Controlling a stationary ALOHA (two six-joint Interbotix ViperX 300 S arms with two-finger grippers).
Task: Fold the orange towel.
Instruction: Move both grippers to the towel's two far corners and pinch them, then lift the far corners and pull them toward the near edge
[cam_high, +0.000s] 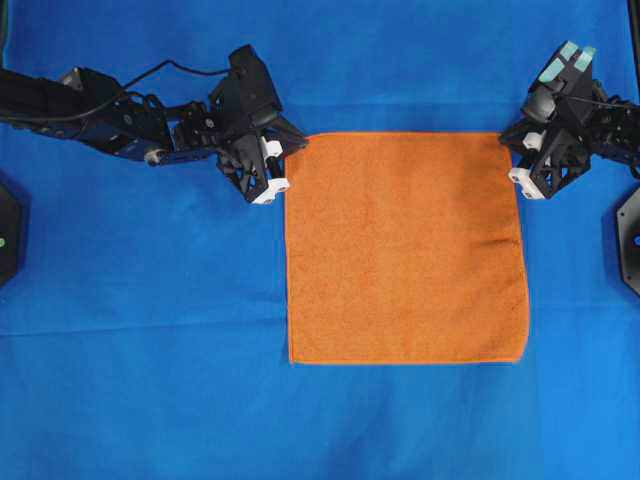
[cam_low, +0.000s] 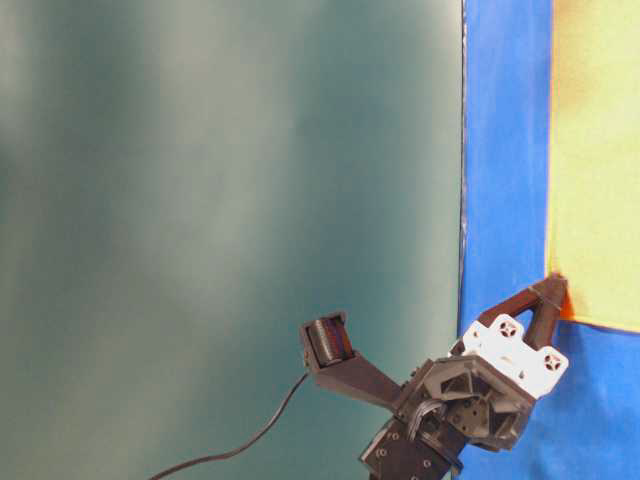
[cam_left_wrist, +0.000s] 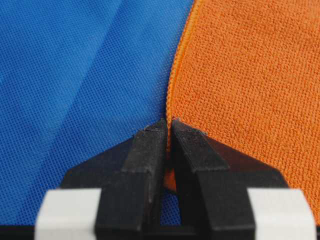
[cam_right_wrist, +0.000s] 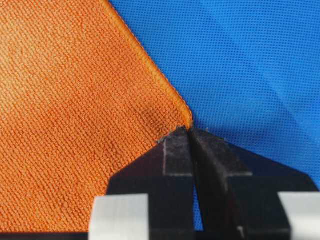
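The orange towel (cam_high: 405, 245) lies flat and spread out on the blue table cover. My left gripper (cam_high: 300, 145) is at its far left corner, shut on the hem; in the left wrist view a sliver of orange towel (cam_left_wrist: 250, 75) shows between the tips of the left gripper (cam_left_wrist: 168, 125). My right gripper (cam_high: 507, 138) is at the far right corner. In the right wrist view the right gripper (cam_right_wrist: 189, 129) is shut with the very tip of the towel (cam_right_wrist: 75, 125) pinched between its fingers. The table-level view shows a towel (cam_low: 600, 150) corner pinched by one gripper's tips.
The blue table cover (cam_high: 150, 380) surrounds the towel on every side. Black fixtures sit at the left edge (cam_high: 8, 240) and the right edge (cam_high: 630, 240). A teal backdrop (cam_low: 220, 200) fills most of the table-level view.
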